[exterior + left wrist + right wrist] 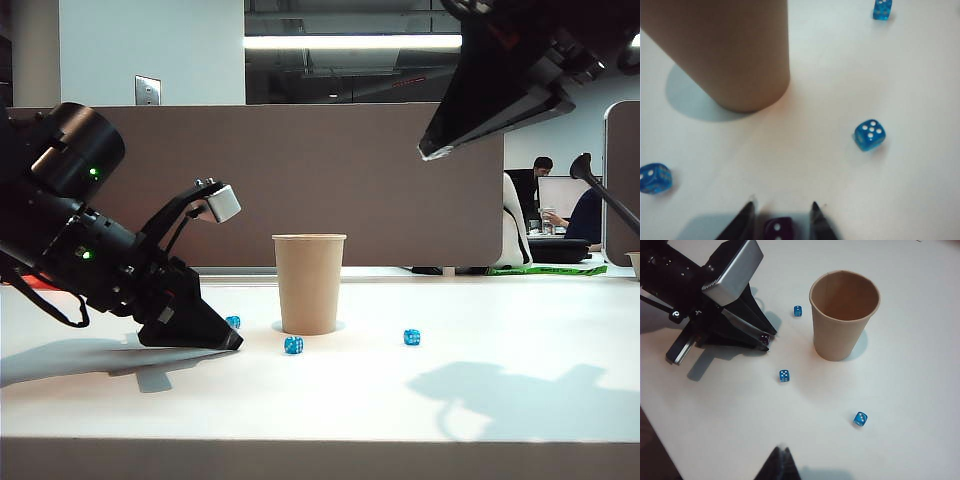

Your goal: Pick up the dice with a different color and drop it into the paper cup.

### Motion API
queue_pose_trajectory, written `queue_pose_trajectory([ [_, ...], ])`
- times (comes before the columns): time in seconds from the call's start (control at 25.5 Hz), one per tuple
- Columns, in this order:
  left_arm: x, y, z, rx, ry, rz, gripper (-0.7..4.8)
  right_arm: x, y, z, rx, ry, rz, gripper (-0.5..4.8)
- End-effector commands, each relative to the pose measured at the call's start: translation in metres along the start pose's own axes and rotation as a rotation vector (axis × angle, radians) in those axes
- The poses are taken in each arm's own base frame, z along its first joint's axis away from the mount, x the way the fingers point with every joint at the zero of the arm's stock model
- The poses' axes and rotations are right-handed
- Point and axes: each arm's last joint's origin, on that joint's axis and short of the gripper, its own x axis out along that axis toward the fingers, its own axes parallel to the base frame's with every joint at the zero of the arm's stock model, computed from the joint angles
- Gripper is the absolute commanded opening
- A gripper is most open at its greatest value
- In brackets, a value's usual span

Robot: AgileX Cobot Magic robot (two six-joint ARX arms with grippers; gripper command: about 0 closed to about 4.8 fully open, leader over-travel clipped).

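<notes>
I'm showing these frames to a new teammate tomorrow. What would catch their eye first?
Probably the tan paper cup standing upright mid-table, with three blue dice scattered around it. Next, the left gripper down at the tabletop left of the cup, its fingers either side of the purple die; whether they press on it is unclear. The right gripper hangs high above the table on the right, holding nothing visible.

Three blue dice lie scattered on the white table

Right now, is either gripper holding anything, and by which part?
The left gripper brackets the purple die by its opposite sides on the table; whether it pinches is unclear. The right gripper holds nothing.
</notes>
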Motion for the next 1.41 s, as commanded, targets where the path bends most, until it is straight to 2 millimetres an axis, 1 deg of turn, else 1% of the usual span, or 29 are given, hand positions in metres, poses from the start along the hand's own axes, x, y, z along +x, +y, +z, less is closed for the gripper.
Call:
queue_pose_trajectory([
  [0.04,0.0,-0.002,-0.004,-0.015,0.042,0.007,1.43,-0.002,0.0,0.004,-0.004,-0.027,-0.002,-0.02],
  [0.2,0.0,-0.001,-0.004,-0.015,0.047,0.014,1.41,-0.002,0.0,0.004,-0.004,-0.027,-0.002,-0.02],
  [0.24,0.0,-0.001,-0.004,-0.014,0.047,0.014,1.32,-0.002,0.0,0.004,-0.004,-0.027,-0.002,-0.02],
  [0.28,0.0,-0.001,-0.004,-0.014,0.047,0.015,1.08,-0.002,0.0,0.004,-0.004,-0.027,-0.002,-0.02],
  [0.39,0.0,-0.001,-0.004,-0.014,0.047,0.015,0.76,-0.002,0.0,0.004,-0.004,-0.027,-0.002,-0.02],
  [0.55,0.0,-0.001,-0.004,-0.014,0.056,0.029,0.72,-0.002,0.0,0.004,-0.004,-0.027,-0.002,-0.02],
  [0.59,0.0,-0.001,-0.004,-0.014,0.055,0.03,0.42,-0.002,0.0,0.004,-0.004,-0.027,-0.002,-0.02],
  [0.67,0.0,0.0,-0.003,-0.012,0.049,0.033,0.17,-0.002,0.0,0.004,-0.004,-0.027,-0.002,-0.02],
  [0.86,0.0,0.004,0.004,-0.049,-0.024,0.064,0.17,-0.002,0.0,0.004,-0.004,-0.027,-0.002,-0.02],
  [1.02,-0.002,0.009,0.016,-0.069,-0.163,0.074,0.17,-0.002,0.0,0.004,-0.004,-0.027,-0.002,-0.01],
  [1.14,-0.005,0.012,0.024,-0.074,-0.226,0.09,0.17,-0.002,0.0,0.004,-0.004,-0.027,-0.002,-0.02],
  [1.41,-0.019,0.015,0.045,0.002,-0.342,0.135,0.18,-0.002,0.0,0.004,-0.004,-0.03,-0.002,-0.02],
])
